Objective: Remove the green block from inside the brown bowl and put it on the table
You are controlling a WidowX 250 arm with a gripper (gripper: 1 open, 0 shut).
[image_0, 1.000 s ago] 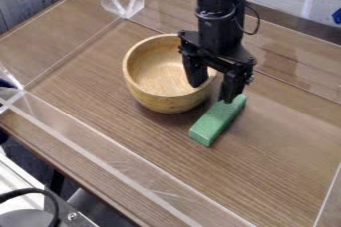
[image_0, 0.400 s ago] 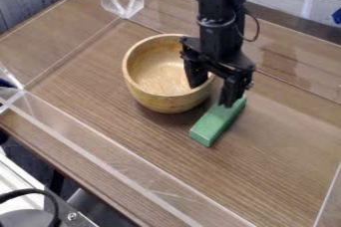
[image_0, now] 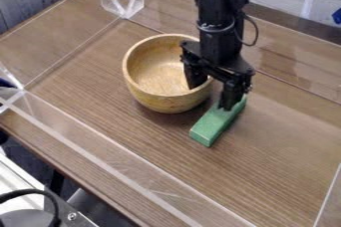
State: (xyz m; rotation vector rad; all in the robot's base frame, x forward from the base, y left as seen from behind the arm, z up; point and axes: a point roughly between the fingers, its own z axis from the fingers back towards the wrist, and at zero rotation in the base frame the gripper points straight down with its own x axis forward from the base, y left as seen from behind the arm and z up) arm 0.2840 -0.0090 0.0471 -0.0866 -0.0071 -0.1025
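Observation:
The green block (image_0: pixel 214 123) lies flat on the table (image_0: pixel 107 121), just right of and in front of the brown bowl (image_0: pixel 166 72). Its far end sits under the gripper's right finger. The bowl is light tan wood, round and with nothing inside it. My gripper (image_0: pixel 214 87) hangs from the black arm over the bowl's right rim and the block's far end. Its black fingers (image_0: pixel 194 75) stand apart, open, with nothing between them.
Low clear acrylic walls (image_0: pixel 80 136) edge the tabletop at the front and left. A clear acrylic corner piece (image_0: pixel 124 2) stands at the back left. A black cable loop (image_0: pixel 40 206) lies below the front edge.
The gripper has lowered very slightly above the block, still open. The block and bowl have not moved.

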